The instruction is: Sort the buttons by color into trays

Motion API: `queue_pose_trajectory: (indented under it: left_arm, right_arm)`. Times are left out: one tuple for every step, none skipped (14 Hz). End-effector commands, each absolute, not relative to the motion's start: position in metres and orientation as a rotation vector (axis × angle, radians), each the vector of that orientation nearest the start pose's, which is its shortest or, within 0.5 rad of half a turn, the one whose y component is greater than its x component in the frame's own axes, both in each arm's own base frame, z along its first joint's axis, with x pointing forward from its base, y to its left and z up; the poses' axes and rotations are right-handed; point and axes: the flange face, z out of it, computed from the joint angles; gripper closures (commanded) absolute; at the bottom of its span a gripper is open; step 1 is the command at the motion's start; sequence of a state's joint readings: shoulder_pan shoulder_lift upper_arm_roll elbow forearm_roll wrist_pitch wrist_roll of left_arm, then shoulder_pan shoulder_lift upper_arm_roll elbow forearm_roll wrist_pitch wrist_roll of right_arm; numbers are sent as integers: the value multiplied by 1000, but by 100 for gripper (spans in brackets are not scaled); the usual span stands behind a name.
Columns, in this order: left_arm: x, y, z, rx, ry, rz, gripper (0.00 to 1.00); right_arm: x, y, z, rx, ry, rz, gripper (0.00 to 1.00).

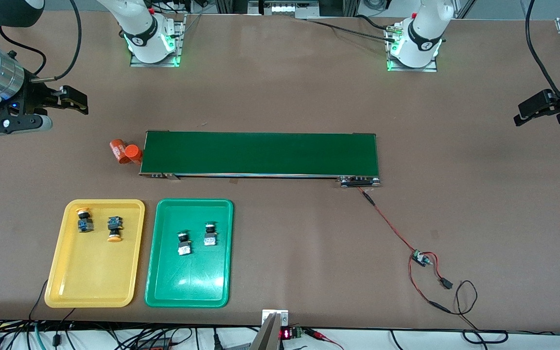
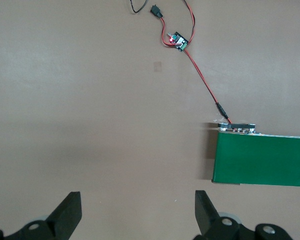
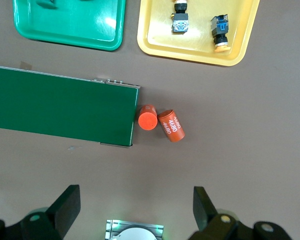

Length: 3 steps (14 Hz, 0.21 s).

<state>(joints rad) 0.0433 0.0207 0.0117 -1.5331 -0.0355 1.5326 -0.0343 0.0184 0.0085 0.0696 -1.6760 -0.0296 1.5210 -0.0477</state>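
Two yellow-capped buttons [image 1: 84,221] [image 1: 114,230] lie in the yellow tray [image 1: 90,277]. Two green-capped buttons [image 1: 183,242] [image 1: 210,234] lie in the green tray [image 1: 187,282] beside it. Both trays sit near the front camera toward the right arm's end of the table. My right gripper [image 1: 78,101] hangs open and empty over bare table at that end; its wrist view shows the yellow tray [image 3: 155,50] with both buttons [image 3: 180,20] [image 3: 219,31]. My left gripper [image 1: 520,113] [image 2: 138,210] is open and empty over bare table at the left arm's end.
A long dark-green conveyor belt [image 1: 260,153] lies across the middle of the table. Two orange "4680" cylinders [image 1: 125,151] lie at its end toward the right arm. A red wire runs from the belt to a small circuit board [image 1: 420,257].
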Motion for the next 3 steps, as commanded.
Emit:
queue_pose_trajectory:
  left_arm:
    - [551,29,632,-3162,-154,21,0]
    - [551,31,632,-3162,-159,21,0]
    - [551,31,632,-3162,-159,19,0]
  right_arm:
    - [547,46,573,-3140,-198,236,0]
    - [547,45,573,-3140,-196,236,0]
    - [547,44,573,-3140,-193,236,0]
